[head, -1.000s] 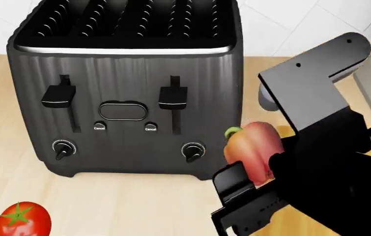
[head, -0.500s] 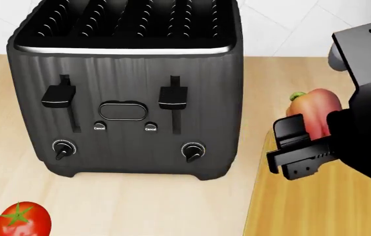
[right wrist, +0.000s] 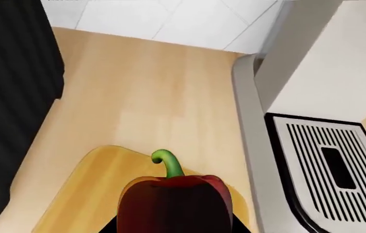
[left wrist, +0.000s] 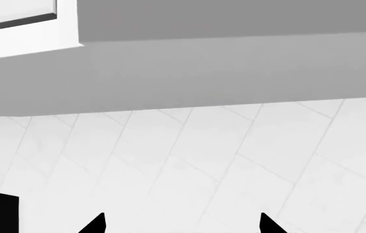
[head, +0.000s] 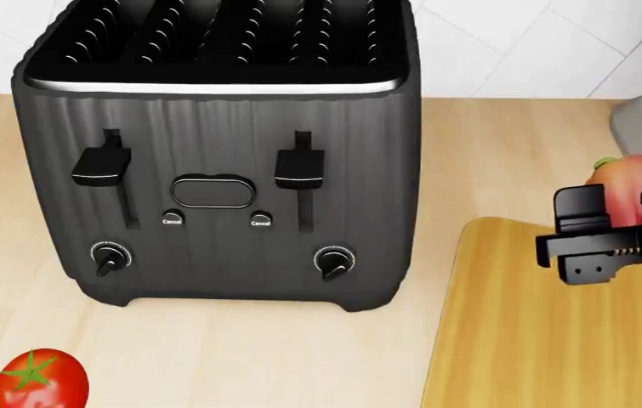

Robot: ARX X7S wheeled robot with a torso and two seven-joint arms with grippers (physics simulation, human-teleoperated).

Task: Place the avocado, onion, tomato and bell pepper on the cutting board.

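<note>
The dull pinkish-red bell pepper (head: pixel 636 180) hangs over the far part of the light wooden cutting board (head: pixel 525 331), with my right gripper (head: pixel 618 223) shut on it. In the right wrist view the bell pepper (right wrist: pixel 173 201) fills the space between the jaws, its green stem pointing away, with the cutting board (right wrist: pixel 82 194) beneath it. The glossy red tomato (head: pixel 37 380) lies on the counter at the near left. My left gripper (left wrist: pixel 181 228) is open and holds nothing, facing a tiled wall. The avocado and the onion are out of view.
A large dark four-slot toaster (head: pixel 218 153) stands on the wooden counter just left of the board. In the right wrist view a white appliance with a black grille (right wrist: pixel 328 165) stands right of the board. The tiled wall runs behind.
My right gripper has carried the bell pepper rightward, away from the toaster's front corner, to above the cutting board. More of the board shows now. The tomato has not moved.
</note>
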